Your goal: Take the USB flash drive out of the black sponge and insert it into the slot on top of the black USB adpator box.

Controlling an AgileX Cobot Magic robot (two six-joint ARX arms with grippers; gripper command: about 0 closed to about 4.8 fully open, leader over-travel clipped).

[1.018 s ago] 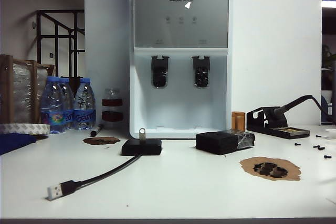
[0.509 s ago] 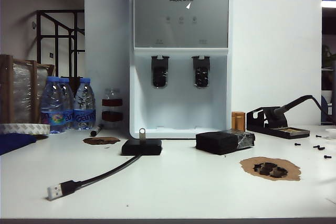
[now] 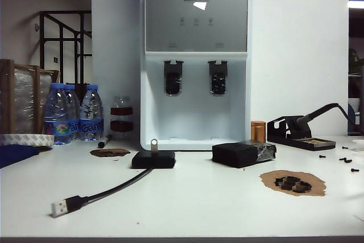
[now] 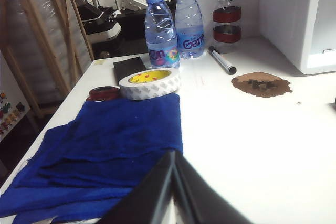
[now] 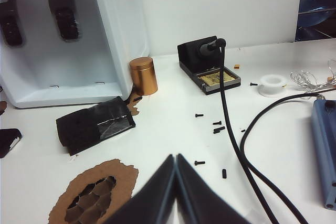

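Silver metal is showing above the black USB adpator box: you are looking at the USB flash drive standing upright in the slot on the box's top face, loop end up, in front of the white water dispenser. The box's black cable is running forward over the white table to a silver plug near the front edge. The black sponge is lying well apart to the right of the box, its clear tape catching light at the right end; in the right wrist view you are seeing it just in front of the dispenser's base, near a copper-coloured can.

Neither arm is appearing in the exterior view. Your left gripper is hanging over the edge of a blue cloth, its fingers pressed together to a point, pinching nothing. Your right gripper is hovering above the table beside a brown cardboard piece, likewise pressed together and empty, with the soldering-iron stand lying beyond it.
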